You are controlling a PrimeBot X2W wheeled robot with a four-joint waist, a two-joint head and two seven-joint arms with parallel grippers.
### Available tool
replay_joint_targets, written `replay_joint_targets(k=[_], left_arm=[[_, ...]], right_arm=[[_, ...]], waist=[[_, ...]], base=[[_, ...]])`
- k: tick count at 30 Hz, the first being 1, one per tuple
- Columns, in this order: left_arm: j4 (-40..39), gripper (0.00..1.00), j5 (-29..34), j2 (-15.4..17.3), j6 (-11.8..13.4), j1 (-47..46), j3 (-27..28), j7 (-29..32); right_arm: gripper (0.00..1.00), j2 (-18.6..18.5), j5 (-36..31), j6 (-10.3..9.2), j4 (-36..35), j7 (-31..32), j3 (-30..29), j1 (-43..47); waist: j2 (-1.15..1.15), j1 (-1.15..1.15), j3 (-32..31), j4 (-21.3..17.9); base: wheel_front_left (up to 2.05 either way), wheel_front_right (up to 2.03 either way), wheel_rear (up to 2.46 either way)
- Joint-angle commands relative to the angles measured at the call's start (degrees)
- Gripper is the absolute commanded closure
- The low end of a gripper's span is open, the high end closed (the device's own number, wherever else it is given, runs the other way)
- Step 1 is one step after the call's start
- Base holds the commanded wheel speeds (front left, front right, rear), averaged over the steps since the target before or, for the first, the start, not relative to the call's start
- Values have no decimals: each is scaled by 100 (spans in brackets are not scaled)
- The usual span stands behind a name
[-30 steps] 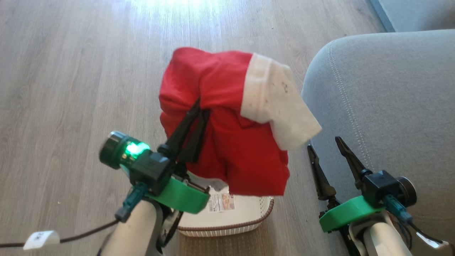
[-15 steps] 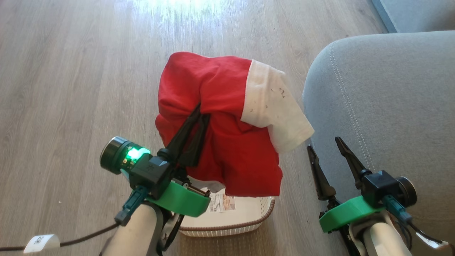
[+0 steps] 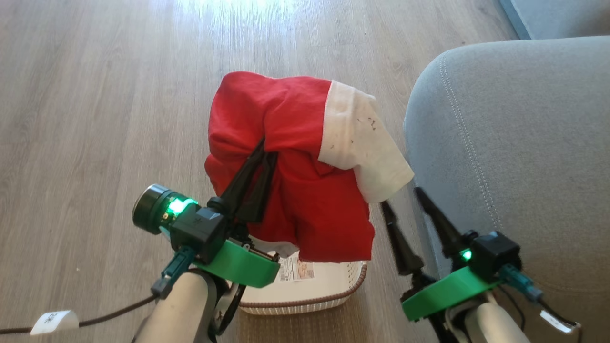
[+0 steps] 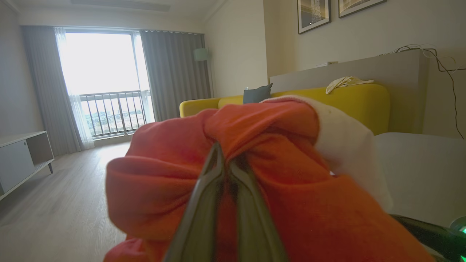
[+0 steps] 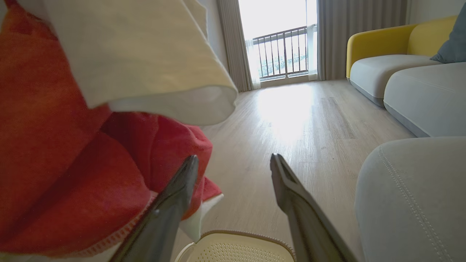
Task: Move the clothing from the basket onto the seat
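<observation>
The clothing (image 3: 295,157), a red shirt with a white sleeve, hangs in the air above the basket (image 3: 329,290). My left gripper (image 3: 267,147) is shut on a bunched fold of the clothing (image 4: 255,189), its fingers pinched into the red cloth. The cream basket with its brown rim stands on the floor under the shirt, and its far rim (image 5: 236,247) is at the bottom of the right wrist view. My right gripper (image 3: 402,195) is open, just right of the hanging clothing (image 5: 72,145) and left of the grey seat (image 3: 514,143). Nothing lies between its fingers.
Pale wood floor (image 3: 95,95) spreads to the left and ahead. Further grey cushions and a yellow sofa (image 5: 386,47) stand along the right. A low white cabinet (image 4: 22,156) stands by the window wall. A dark cable (image 3: 109,314) trails from my left forearm.
My right gripper has shifted left, closer to the hanging shirt, still open. The shirt has sagged and swung slightly left in my left gripper's grip.
</observation>
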Motion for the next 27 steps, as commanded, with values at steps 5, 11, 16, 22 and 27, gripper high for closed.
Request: replay_joint_targets(k=[5,11,16,22,27], left_arm=[[-159,100,-48,-8,1,-320,255,-55],[-95,100,-23,-8,-14,-320,289,-55],[-68,100,18,-8,-35,-323,327,-55],[-9,100,38,-8,-80,-328,297,-55],[26,100,58,-8,-76,-338,444,-55]], right_arm=[[0,-511,458,0,-600,-37,788,-221],[0,-1125,893,0,-1068,-37,1600,-299],[0,-1405,1196,0,-1343,-37,1930,-395],[0,-1570,1459,0,-1491,-37,2348,-509],[0,-1884,1576,0,-1367,-37,2462,-458]], waist=[[0,0,16,-14],[0,0,19,-36],[0,0,20,-77],[0,0,9,-58],[0,0,-1,-75]], base=[[0,0,0],[0,0,0],[0,0,0],[0,0,0],[0,0,0]])
